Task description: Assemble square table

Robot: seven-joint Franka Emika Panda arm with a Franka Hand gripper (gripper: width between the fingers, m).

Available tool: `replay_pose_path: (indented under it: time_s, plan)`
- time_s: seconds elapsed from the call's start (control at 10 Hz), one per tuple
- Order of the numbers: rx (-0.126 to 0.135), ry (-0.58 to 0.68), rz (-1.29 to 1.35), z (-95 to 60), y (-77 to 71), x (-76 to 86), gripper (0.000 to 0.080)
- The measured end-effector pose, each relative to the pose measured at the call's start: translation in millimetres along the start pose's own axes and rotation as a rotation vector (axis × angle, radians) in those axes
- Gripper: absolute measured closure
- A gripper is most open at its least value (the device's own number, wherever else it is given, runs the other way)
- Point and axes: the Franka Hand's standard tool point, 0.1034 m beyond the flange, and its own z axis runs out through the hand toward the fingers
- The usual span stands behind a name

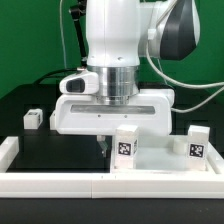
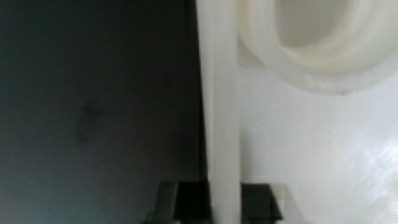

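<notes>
The claw point(image 1: 103, 142) is pinching the raised rim of the square tabletop point(image 2: 320, 150). The tabletop lies flat on the black surface point(image 1: 50, 150), toward the exterior view's right, near the white border rail point(image 1: 50, 183).

Bright even exterior light, wrist view blurred; perhaps overexposed

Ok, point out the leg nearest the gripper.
The tagged leg just beside the gripper, on the exterior view's right; the far-left leg and far-right leg stand farther off.
</notes>
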Motion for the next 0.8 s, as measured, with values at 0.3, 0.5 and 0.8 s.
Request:
replay_pose_path:
  time_s: [0.3, 0.5, 0.8]
  plan:
    - [0.000, 0.003, -0.162, -4.0, 10.5, 1.4, 0.0739]
    - [-0.014, -0.003, -0.342, -4.0, 22.0, 2.4, 0.0739]
    - [-0.029, -0.019, -0.574, -3.9, 37.0, 4.2, 0.0739]
